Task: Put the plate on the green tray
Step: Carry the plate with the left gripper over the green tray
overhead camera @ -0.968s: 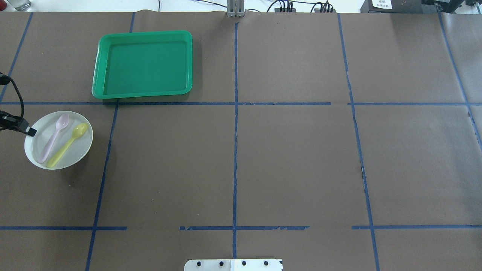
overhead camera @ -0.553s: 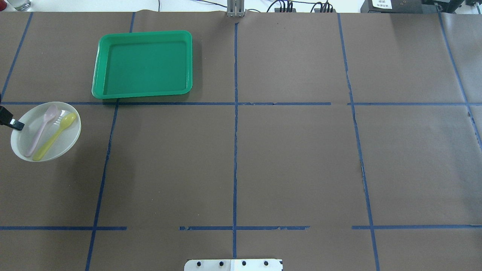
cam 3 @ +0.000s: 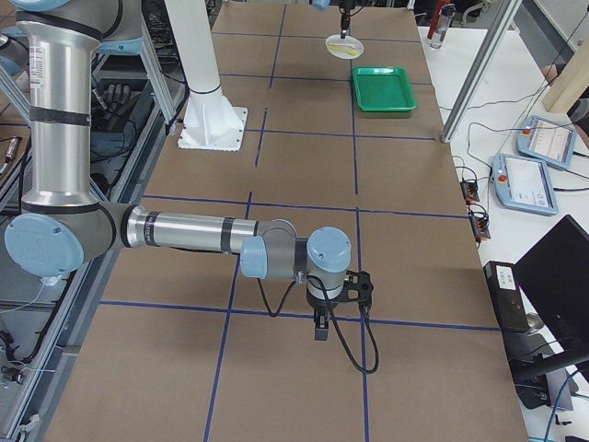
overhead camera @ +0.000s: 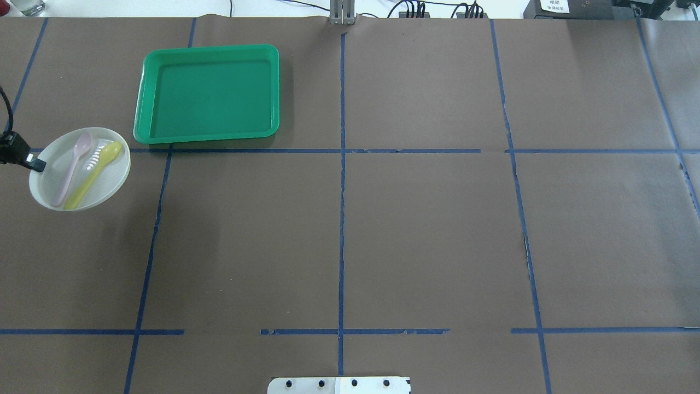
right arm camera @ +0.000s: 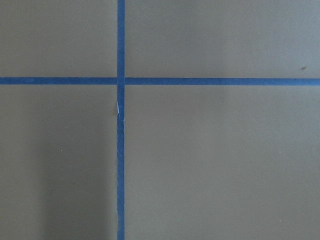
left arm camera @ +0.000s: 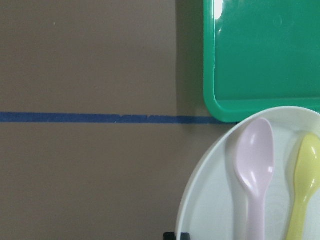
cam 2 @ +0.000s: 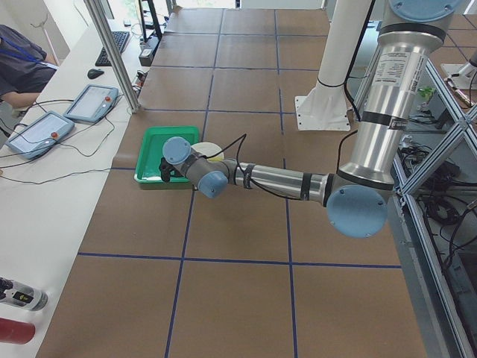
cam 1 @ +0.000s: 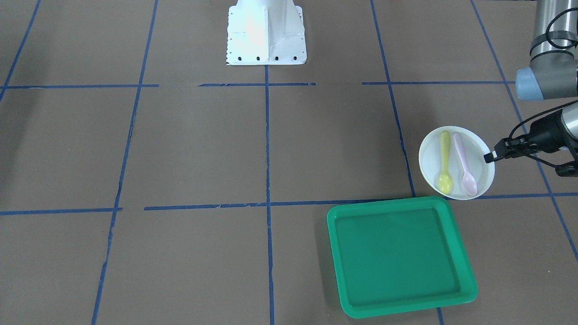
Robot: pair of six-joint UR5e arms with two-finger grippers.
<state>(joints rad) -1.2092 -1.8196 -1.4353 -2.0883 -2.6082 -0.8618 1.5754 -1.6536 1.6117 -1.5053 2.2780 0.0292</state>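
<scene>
**Plate in carry, held by left pincer, short of green tray**

Item 1, left pincer. Closed down on the plate's raised rim. In the overhead view it bites at the plate's 9 o'clock edge, with one black fingertip lying over the rim. Nothing else is in its hold.

Item 2, plate. Small, round, white and shallow. Its shadow falls offset on the table, and in the left wrist view its edge overlaps the tray's corner, so it is judged to be lifted clear of the surface. It sits over a blue tape line and roughly level.

Item 3, contents of plate. One lilac spoon and one yellow spoon, loose and side by side, bowls toward 1 o'clock in the overhead view.

Item 4, green tray. At 2 o'clock from the plate in the overhead view, near but apart from it. It lies flat on the table with nothing seen in it.

Item 5, right pincer. Well apart, pointing down well above the table. Whether it is open or closed cannot be told.

Step in hand, as judged: transfer. The plate is grasped and raised but not yet over the tray.

Next move calls for: travel toward 2 o'clock with the plate kept level so the loose spoons do not slide. The plate's underside must clear the tray's raised rim. It should be lowered onto the tray floor before the fingers part.
</scene>
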